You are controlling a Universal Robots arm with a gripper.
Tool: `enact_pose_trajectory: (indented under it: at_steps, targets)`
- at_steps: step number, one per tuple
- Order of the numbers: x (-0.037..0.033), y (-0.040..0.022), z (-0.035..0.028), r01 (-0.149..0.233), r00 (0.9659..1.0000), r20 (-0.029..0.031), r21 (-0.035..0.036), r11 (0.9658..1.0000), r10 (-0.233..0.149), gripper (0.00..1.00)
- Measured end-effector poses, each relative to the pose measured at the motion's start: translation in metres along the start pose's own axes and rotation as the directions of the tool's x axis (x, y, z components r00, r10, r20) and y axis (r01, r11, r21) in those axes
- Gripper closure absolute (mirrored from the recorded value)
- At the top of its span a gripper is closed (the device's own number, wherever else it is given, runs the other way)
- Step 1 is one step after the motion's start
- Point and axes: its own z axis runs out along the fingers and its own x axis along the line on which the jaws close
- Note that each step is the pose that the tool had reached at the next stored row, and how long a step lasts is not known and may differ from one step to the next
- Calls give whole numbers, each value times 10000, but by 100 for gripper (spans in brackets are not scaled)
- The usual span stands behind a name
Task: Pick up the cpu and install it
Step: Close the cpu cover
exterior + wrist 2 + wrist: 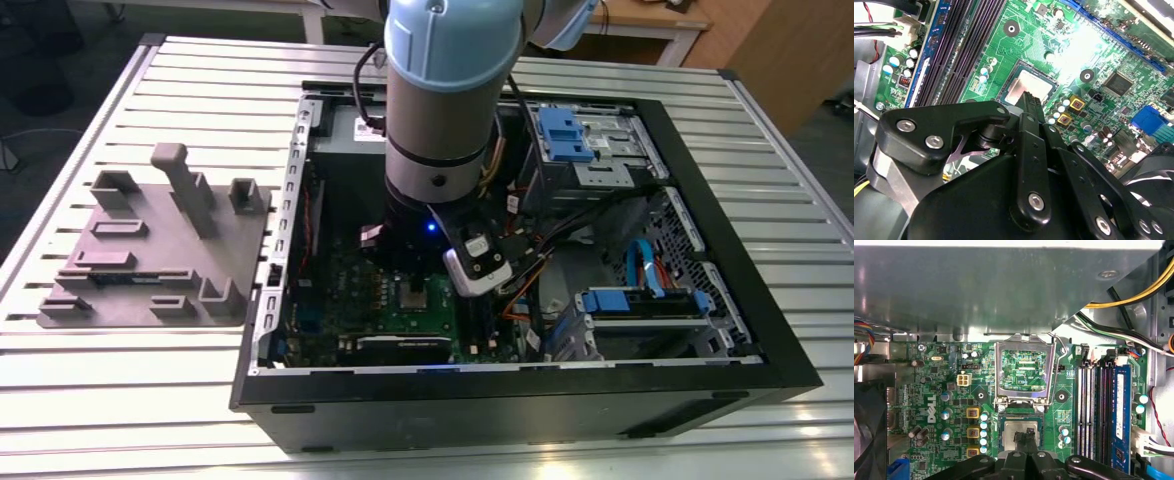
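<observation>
Now we are seeing the gripper (1024,436), fingertips drawn together and holding nothing, hanging over the middle of the cpu (1009,434), which is lying in its socket. The first wrist view is showing the metal frame (1021,400) flipped open beside it; in the exterior view the arm (447,100) is hiding that spot inside the computer case (534,395).

In the first wrist view the gripper (1024,439) covers the middle and near edge of the cpu (1010,432), so contact between them cannot be told. The picture's edge cuts off the gripper's body. In the second wrist view the gripper (1029,100) hides the cpu's (1026,85) near side, and glare just beyond the cpu washes out the motherboard (1081,42). In the exterior view the arm (447,90) hides the motherboard behind the cpu.
</observation>
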Motion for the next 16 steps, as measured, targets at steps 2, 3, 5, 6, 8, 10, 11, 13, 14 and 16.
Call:
enact_pose_trajectory:
  at_steps: [2, 3, 5, 6, 8, 10, 11, 13, 14, 16]
  targets:
    - [0, 0, 0, 0, 10000, 0, 0, 10000, 0, 90]
    - [0, 0, -1, 0, 10000, 0, 0, 10000, 0, 90]
    - [0, -1, -10, 0, 10000, -3, 6, 10000, 0, 90]
    - [0, -1, -18, 0, 10000, -2, 4, 10000, 0, 90]
    - [0, 0, -47, 0, 10000, -1, 2, 10000, 0, 90]
    - [0, 0, -86, 0, 10000, -1, 1, 10000, 0, 90]
    - [0, 0, -107, 0, 10000, -1, 0, 10000, 0, 90]
    - [0, 0, -141, 0, 10000, -1, 0, 10000, 0, 90]
    - [0, 0, -145, 0, 10000, -1, 1, 10000, 0, 90]
    - [0, 1, -144, 0, 10000, 1, -3, 10000, 0, 90]
